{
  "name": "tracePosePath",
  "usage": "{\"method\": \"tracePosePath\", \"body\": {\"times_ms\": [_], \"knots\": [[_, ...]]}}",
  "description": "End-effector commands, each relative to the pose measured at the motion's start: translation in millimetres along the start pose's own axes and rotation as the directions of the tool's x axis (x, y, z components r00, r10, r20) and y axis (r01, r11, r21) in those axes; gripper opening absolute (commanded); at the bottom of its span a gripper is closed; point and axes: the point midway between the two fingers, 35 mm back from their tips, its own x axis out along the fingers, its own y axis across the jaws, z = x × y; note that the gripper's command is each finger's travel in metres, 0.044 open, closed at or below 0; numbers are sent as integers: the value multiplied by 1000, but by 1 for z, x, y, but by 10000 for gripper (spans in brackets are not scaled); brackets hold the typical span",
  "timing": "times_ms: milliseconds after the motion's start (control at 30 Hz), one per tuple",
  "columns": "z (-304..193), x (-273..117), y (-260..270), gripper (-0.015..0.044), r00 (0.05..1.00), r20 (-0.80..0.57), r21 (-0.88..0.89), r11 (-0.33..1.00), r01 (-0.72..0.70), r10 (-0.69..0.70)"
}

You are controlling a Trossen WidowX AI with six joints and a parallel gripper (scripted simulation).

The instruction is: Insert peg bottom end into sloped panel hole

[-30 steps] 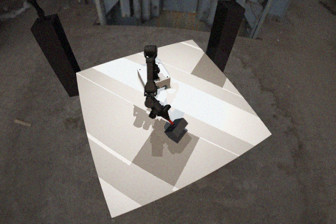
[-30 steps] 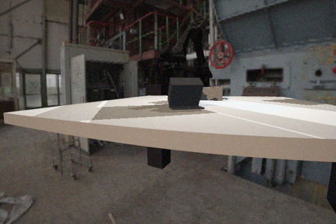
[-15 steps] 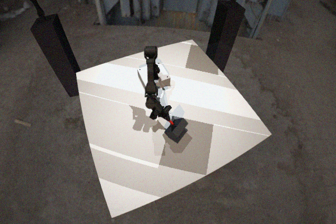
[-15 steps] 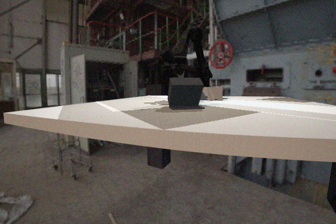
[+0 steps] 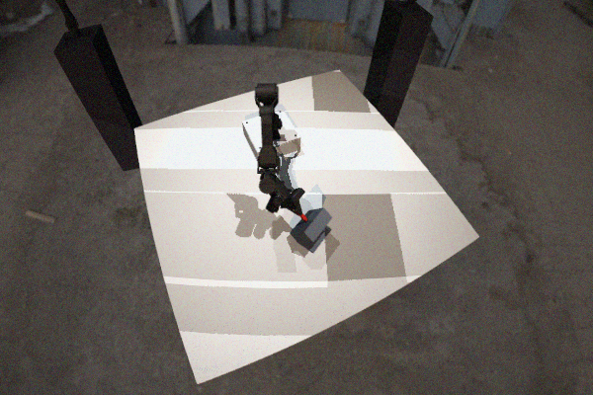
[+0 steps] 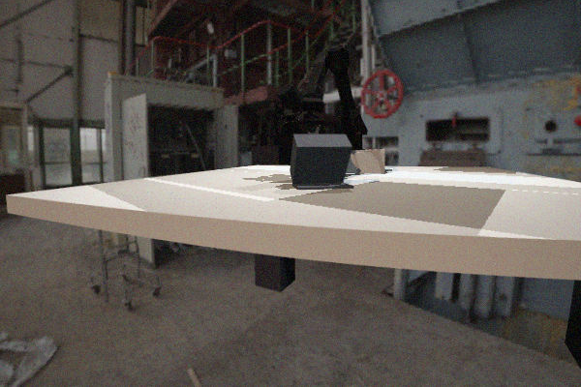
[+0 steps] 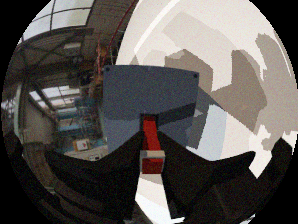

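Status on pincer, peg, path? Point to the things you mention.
Pincer point(image 5: 302, 213) point(image 7: 149, 135) shut on red peg point(image 5: 303, 217) point(image 7: 150, 131). Peg's far end at the hole point(image 7: 149, 117) in the dark panel point(image 5: 311, 228) point(image 7: 150, 92); depth unclear. Nothing seen between them.

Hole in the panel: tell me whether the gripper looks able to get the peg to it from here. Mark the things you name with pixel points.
Probably yes: the gripper point(image 7: 149, 135) holds the red peg point(image 7: 153, 165) with its far end at the hole, nothing visible between them; insertion depth is unclear.
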Motion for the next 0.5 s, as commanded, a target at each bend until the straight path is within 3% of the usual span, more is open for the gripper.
{"method": "tracePosePath", "body": {"times_ms": [0,467], "knots": [[0,4,-1,0,1000,0,8,1000,5,-5],[-1,14,-1,0,1000,0,8,1000,4,-4]]}}
